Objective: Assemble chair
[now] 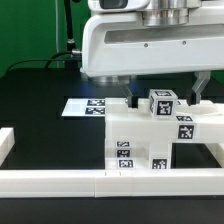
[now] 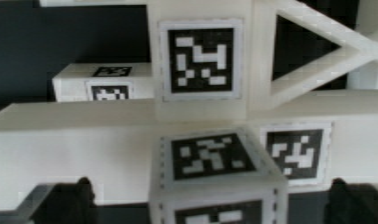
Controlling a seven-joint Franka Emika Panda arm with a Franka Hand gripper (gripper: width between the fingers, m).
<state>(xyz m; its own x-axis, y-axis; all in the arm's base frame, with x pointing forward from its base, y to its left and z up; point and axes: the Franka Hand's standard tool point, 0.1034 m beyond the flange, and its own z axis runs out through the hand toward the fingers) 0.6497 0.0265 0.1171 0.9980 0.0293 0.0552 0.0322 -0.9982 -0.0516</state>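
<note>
- border rail: low white rail along the near edge of the black table. it turns back at the exterior view's left.
- marker board: flat white sheet of tags, lying on the table left of centre in the exterior view, behind the chair parts.
- chair: joined chunky white parts standing right of centre, just behind the rail. several faces toward the camera carry tags, and a flat bar reaches toward the exterior view's right.
- frame: seen from the wrist, a white crossing of bars with two large tags, beyond the cube.
- small block: tagged white piece on the dark table, partly hidden behind the frame.
- cube: tagged white cube resting on top of the joined parts, directly under the arm.
- gripper: hangs over the cube with jaws apart. in the wrist view one dark finger stands on each side of the cube, with a gap showing on both sides. nothing is clamped.
</note>
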